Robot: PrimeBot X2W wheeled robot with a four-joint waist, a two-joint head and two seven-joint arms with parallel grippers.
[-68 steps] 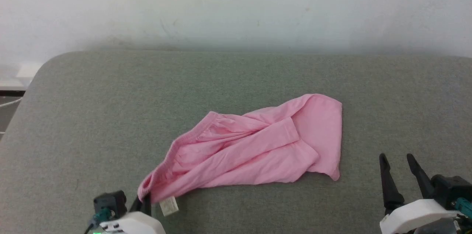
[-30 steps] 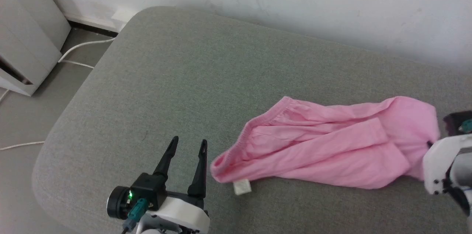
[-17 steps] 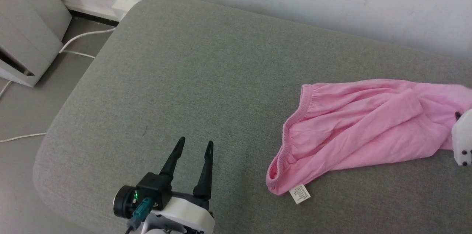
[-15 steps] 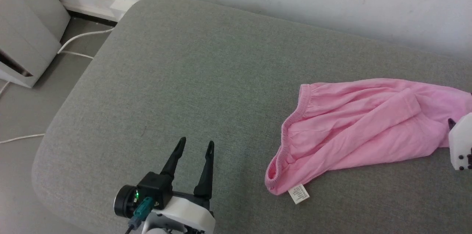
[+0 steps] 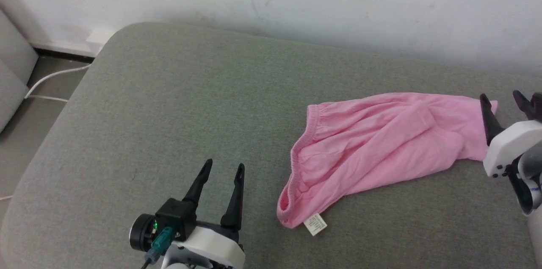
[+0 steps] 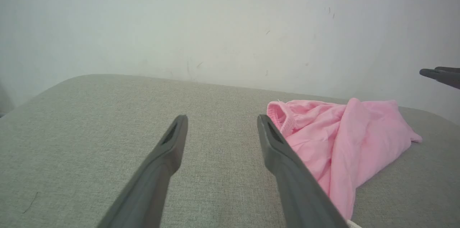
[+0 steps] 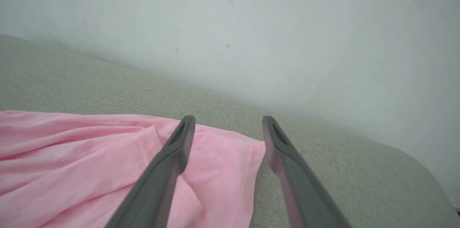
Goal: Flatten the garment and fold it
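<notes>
The garment, pink shorts, lies rumpled and stretched out on the grey cushion. Its gathered waistband faces left, and a small white label pokes out at its near-left corner. My right gripper stands open at the garment's right leg end, with nothing pinched; in the right wrist view the fingers straddle the pink hem from above. My left gripper is open over bare cushion, left of the waistband and apart from it. The left wrist view has the garment just right of my fingers.
A white wall runs close behind the cushion. The cushion's rounded left edge drops to a grey floor with a white cable. A pale cabinet stands at the far left.
My right gripper dragged the garment's leg end to the right, stretching it out, then opened and let it go. The head camera has also shifted. The left gripper opened.
</notes>
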